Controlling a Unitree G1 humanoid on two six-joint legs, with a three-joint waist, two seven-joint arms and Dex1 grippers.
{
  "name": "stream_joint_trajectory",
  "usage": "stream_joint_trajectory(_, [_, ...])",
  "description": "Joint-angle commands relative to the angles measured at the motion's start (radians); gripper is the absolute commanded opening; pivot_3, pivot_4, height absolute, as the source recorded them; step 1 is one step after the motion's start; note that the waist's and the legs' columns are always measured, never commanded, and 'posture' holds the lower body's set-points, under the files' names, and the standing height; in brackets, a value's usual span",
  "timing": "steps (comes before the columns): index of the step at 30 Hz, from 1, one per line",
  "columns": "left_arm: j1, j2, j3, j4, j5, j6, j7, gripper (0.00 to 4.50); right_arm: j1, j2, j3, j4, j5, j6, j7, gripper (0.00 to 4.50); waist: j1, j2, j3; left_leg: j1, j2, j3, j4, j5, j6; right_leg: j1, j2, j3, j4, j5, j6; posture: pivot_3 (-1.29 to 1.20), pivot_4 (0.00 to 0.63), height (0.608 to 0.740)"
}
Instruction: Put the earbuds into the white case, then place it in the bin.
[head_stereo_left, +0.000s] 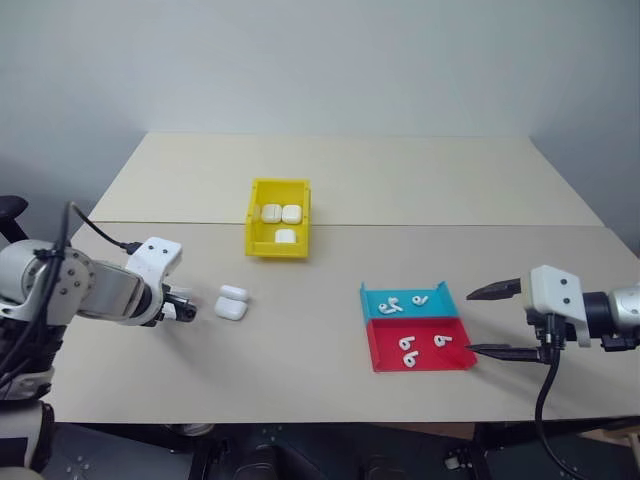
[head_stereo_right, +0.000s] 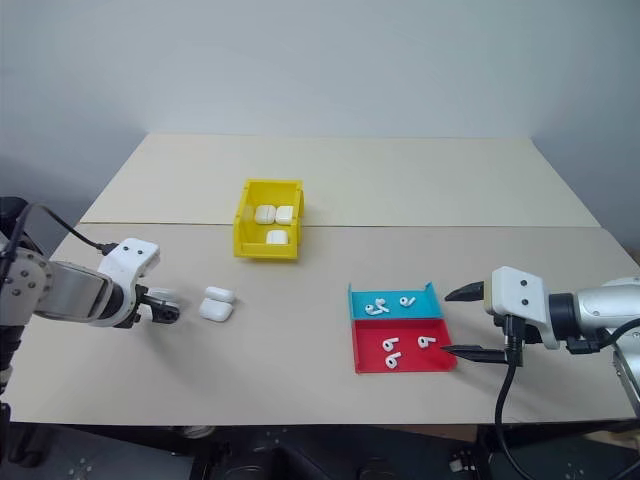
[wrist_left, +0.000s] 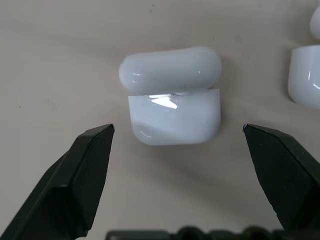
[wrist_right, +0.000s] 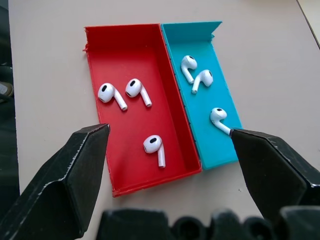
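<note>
The left gripper (head_stereo_left: 185, 308) hung wide open and empty just beside the white case (head_stereo_left: 232, 303) — glossy, light, likely slippery, its lid ajar, so best pinched across the flat sides of the lower shell. The right gripper (head_stereo_left: 492, 320) gaped empty beside the earbuds (wrist_right: 152, 145).

No words, numbers, labels or signs can be read anywhere in these pictures.
</note>
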Motion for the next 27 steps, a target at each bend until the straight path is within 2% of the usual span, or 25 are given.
stream_joint_trajectory(1, [-0.026, -0.027, -0.004, 0.023, 0.0, 0.003, 0.042, 4.5, -0.012, -0.028, -0.042, 0.0, 0.01, 0.009, 0.004, 4.46, 0.001, 0.0, 0.0, 0.0, 0.0, 0.0, 0.0, 0.0, 0.0, 0.0, 0.0, 0.0, 0.0, 0.0, 0.0, 0.0, 0.15, 0.74])
stream_joint_trajectory(8, [-0.056, -0.089, -0.01, 0.073, 0.056, 0.003, 0.085, 4.5, 0.013, -0.029, -0.062, -0.021, 0.012, 0.022, -0.01, 4.46, 0.006, 0.0, 0.0, 0.0, 0.0, 0.0, 0.0, 0.002, -0.004, 0.0, 0.0, 0.0, 0.0, 0.0, 0.0, 0.0, 0.15, 0.74])
stream_joint_trajectory(25, [-0.082, -0.092, -0.063, 0.131, 0.122, 0.003, -0.022, 4.5, 0.061, -0.025, -0.074, -0.053, -0.002, 0.038, -0.039, 4.46, 0.011, 0.0, 0.0, 0.0, -0.001, 0.0, 0.0, 0.005, -0.008, 0.0, 0.0, 0.0, 0.001, 0.0, 0.0, 0.0, 0.15, 0.74])
stream_joint_trajectory(27, [-0.078, -0.085, -0.059, 0.135, 0.115, 0.003, -0.028, 4.11, 0.058, -0.024, -0.066, -0.048, -0.007, 0.032, -0.042, 4.5, 0.01, 0.0, 0.0, 0.0, -0.001, 0.0, 0.0, 0.005, -0.008, 0.0, 0.0, 0.0, 0.001, 0.0, 0.0, 0.0, 0.15, 0.74])
